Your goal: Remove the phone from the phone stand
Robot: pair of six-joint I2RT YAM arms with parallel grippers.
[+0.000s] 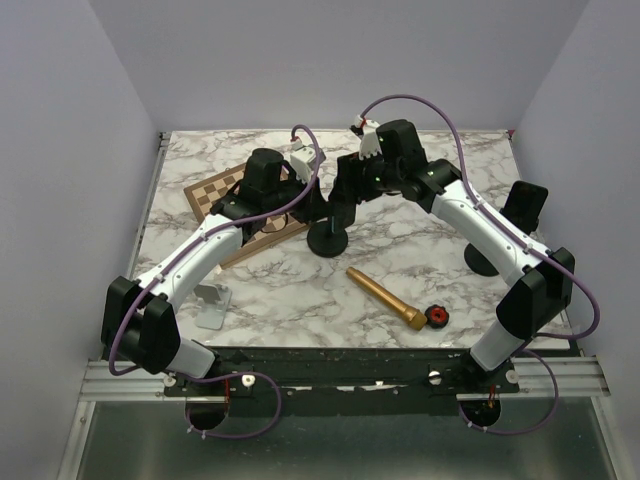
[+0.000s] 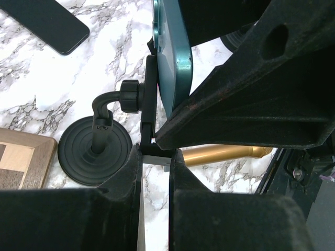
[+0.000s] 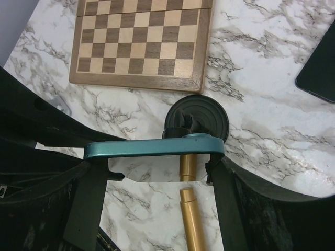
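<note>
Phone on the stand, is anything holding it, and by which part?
The right gripper holds the teal phone by its opposite edges, one finger on each. The left gripper pinches the phone stand at its cradle's foot.

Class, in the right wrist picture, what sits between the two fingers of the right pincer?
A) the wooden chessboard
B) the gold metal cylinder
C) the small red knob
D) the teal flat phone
D: the teal flat phone spans the right pincer, with one dark finger at each end, above the black phone stand and its round base.
</note>
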